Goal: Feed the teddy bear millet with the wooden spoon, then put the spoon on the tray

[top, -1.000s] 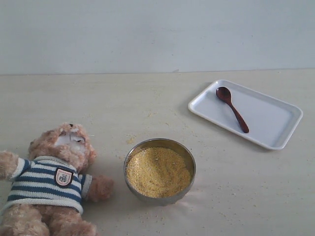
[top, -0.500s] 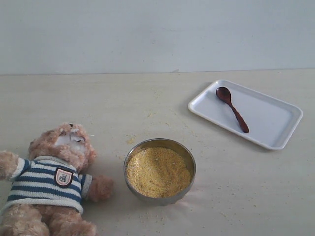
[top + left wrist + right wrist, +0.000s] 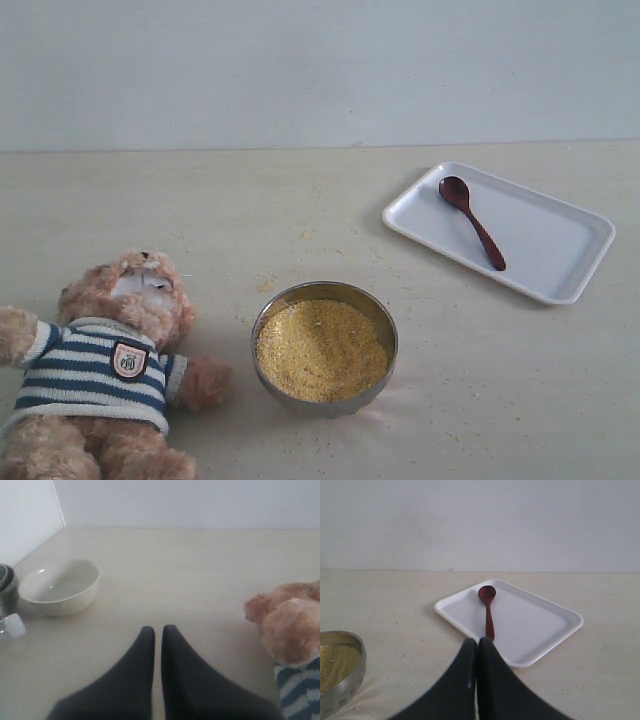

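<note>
A fluffy, pinkish-brown teddy bear (image 3: 105, 370) is lying on its back at the left of the matte beige table (image 3: 300, 210), wearing a knitted navy-and-white striped shirt with a small crest badge. Just to its right a round steel bowl (image 3: 325, 288) is sitting with a shiny rim, and fine golden millet (image 3: 320, 350) is filling it in a grainy heap; a few loose grains are lying on the table around it. Further right and further back, well apart from the bowl, the flat white plastic tray (image 3: 560, 245) with rounded corners and a low rim is lying at an angle. The dark, glossy wooden spoon (image 3: 472, 222) is resting on the tray, its oval bowl pointing toward the back wall. The claws are showing only in the wrist views. The left gripper (image 3: 157, 629) is hovering over bare table beside the bear with its smooth black fingers pressed nearly together, holding nothing. Only that view is taking in a pale, glazed empty bowl (image 3: 65, 600), a rounded metal container (image 3: 6, 587) and a white bottle cap (image 3: 15, 626). The right gripper (image 3: 476, 641) is hanging just short of the tray with its fingers fully together, also gripping nothing.
</note>
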Action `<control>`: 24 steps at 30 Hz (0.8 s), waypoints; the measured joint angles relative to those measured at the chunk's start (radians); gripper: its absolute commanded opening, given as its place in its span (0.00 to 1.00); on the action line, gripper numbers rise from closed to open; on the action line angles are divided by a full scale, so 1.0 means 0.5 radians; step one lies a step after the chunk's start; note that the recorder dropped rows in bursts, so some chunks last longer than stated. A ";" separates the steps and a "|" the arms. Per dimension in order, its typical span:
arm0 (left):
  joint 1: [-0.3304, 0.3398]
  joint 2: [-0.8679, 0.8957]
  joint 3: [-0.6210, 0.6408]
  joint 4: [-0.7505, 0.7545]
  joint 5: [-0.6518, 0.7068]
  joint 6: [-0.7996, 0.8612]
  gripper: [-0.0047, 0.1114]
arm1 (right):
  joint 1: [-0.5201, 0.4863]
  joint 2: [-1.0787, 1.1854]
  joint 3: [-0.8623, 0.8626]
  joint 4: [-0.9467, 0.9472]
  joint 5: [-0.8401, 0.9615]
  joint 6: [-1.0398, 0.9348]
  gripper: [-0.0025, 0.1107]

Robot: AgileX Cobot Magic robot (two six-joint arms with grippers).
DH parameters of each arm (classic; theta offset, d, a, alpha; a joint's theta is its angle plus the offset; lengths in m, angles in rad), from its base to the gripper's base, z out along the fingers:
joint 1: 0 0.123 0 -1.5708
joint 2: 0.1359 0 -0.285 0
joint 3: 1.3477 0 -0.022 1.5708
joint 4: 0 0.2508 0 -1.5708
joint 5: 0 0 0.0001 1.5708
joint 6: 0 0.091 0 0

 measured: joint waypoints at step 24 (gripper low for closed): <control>-0.724 0.000 0.000 0.008 0.004 0.018 0.08 | 0.000 0.000 0.000 0.000 0.000 0.004 0.02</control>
